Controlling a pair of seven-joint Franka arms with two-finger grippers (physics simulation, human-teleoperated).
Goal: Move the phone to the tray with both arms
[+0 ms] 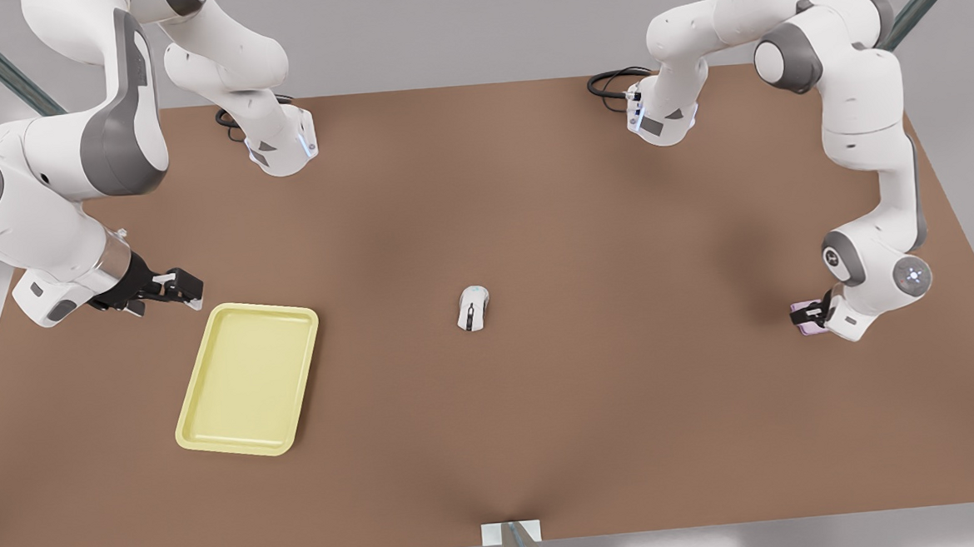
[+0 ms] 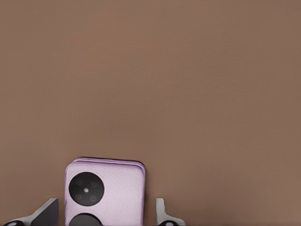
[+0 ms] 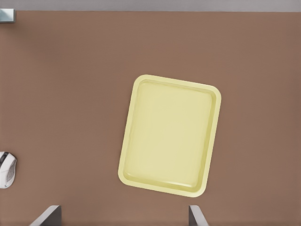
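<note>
The tray [image 1: 248,379] lies nearest the camera, at the front view's left on the brown table [image 1: 546,437], and nothing rests in it, so the delivery is not yet made. Just behind its far corner hangs the right gripper [image 1: 178,290], fingers spread wide and holding nothing; its wrist view looks down on the tray [image 3: 169,135], and this arm appears to wait for a handover. A white mouse [image 1: 473,307] sits mid-table, well apart from both arms. At the front view's right, the left gripper [image 1: 808,315] is low over the phone [image 1: 809,318]. In the left wrist view the pink phone [image 2: 106,193] lies between the parted fingers [image 2: 44,214], which seem not to touch it, though contact is hard to judge. The grasp, the carry across and the placing all remain.
</note>
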